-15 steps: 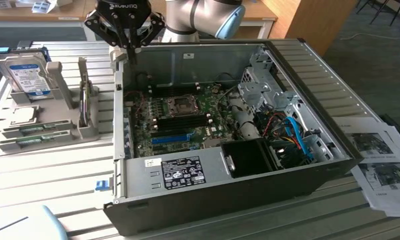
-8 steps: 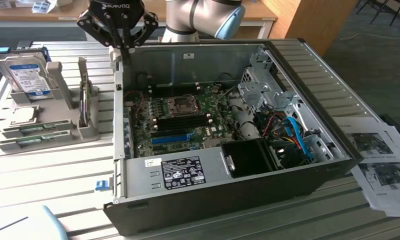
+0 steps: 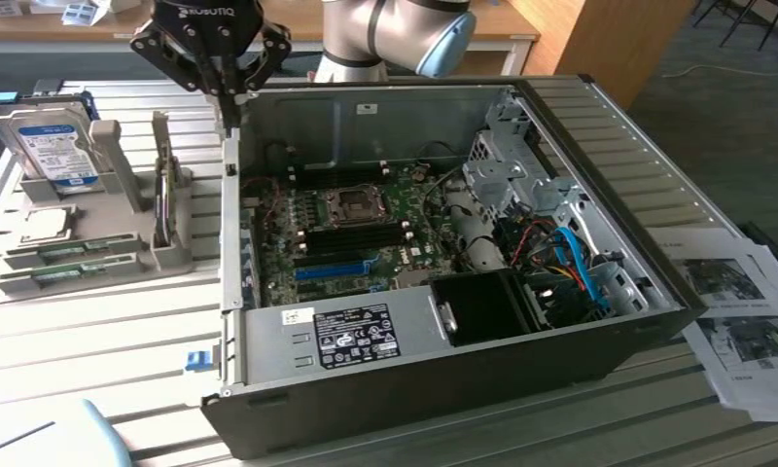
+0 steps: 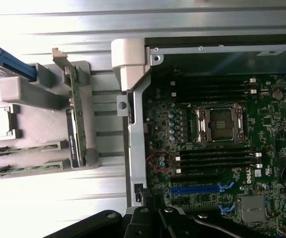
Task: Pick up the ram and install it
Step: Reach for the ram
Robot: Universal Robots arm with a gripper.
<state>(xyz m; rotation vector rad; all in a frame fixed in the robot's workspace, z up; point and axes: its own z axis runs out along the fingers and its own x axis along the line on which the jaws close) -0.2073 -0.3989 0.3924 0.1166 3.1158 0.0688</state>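
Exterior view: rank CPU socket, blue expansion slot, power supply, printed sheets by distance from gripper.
1. CPU socket, motherboard centre, nearest the gripper.
2. Blue expansion slot, past the socket.
3. Power supply, case's near end.
4. Printed sheets, exterior view's right.

The computer case (image 3: pixel 428 409) is matt black outside and bare, dull grey sheet metal inside, around a glossy green motherboard (image 3: pixel 350 243) with a blue plastic slot (image 4: pixel 195 189). The ram (image 4: pixel 75 124) is green circuit board, set in a matt grey plastic holder (image 4: pixel 33 94) near a silvery metal hard drive (image 3: pixel 50 146) with a paper label. The gripper (image 3: pixel 230 97) is matt black, the arm (image 3: pixel 389 29) smooth grey metal with a glossy blue cap, the table (image 3: pixel 104 341) pale smooth slats.
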